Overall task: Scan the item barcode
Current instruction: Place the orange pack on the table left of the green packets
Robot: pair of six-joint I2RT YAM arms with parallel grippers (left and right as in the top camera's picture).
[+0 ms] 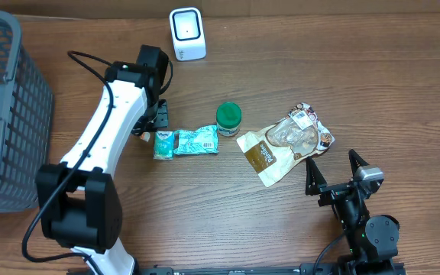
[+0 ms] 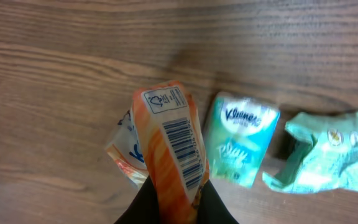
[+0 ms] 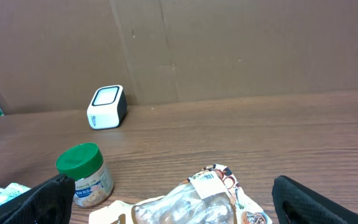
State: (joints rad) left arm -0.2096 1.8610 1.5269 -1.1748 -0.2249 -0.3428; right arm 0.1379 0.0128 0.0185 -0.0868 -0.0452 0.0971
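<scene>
Far over at the left edge of the overhead view sits a grey plastic mesh basket [image 1: 6, 114], cut off by the frame. Just right of it the white left arm reaches from the lower left toward the centre. Its left gripper [image 2: 176, 202] is clenched on an orange-and-white foil packet [image 2: 169, 146], whose printed barcode faces the wrist camera. Right of the packet, on the brown wooden table [image 1: 281, 61], lie a teal Kleenex tissue pack [image 2: 241, 146] and a crumpled teal wrapper [image 2: 328, 152], close together. A white box-shaped scanner [image 1: 187, 33] stands at the top edge, with bare wood between it and the arm. Right of centre stand a green-lidded jar [image 1: 228, 118] and a brown-and-clear snack pouch [image 1: 285, 145], near each other. At the lower right the right gripper [image 1: 331, 162] gapes wide, holding nothing, just short of the pouch's edge.
</scene>
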